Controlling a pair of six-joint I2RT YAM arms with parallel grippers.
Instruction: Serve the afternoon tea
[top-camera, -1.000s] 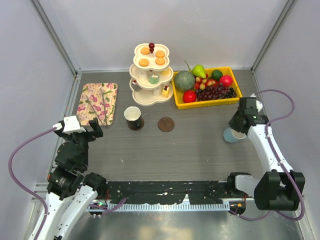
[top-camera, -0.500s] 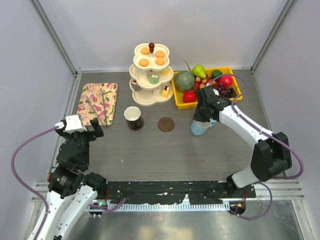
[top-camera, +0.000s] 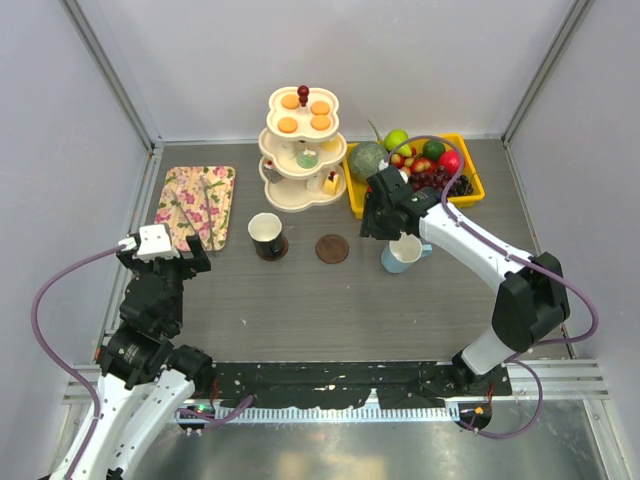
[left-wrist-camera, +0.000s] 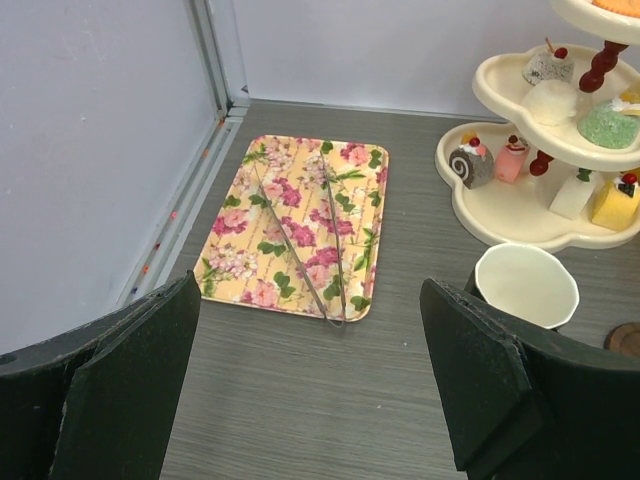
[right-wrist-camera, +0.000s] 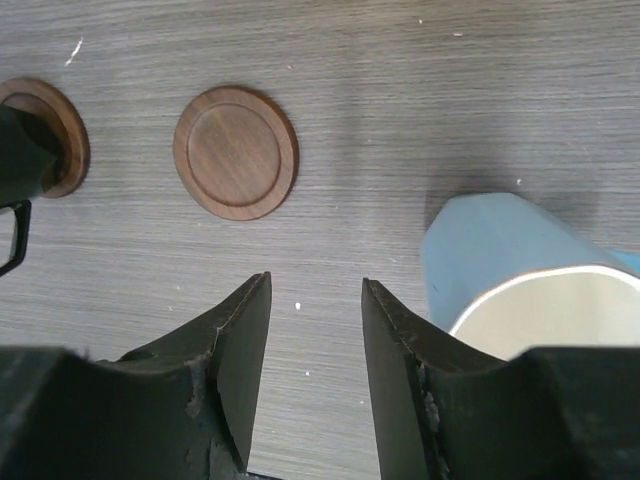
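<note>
Foreground: left gripper (top-camera: 185, 258) at near left, fingers wide apart, empty.
Mug: white-and-blue mug (top-camera: 403, 253) upright, off any coaster; blue outside, pale inside, handle pointing right.
Relation: it stands just right of the empty coaster (top-camera: 332, 248), apart from it; the move likely runs left.
Hand: right gripper (top-camera: 380, 222) just far-left of that mug, jaws slightly parted on nothing; the nearer arm.
Other cup: black mug (top-camera: 266, 237) on a second coaster (right-wrist-camera: 50, 130).
Far: sweets (top-camera: 320, 122) on the tiered stand (top-camera: 290, 198).
</note>
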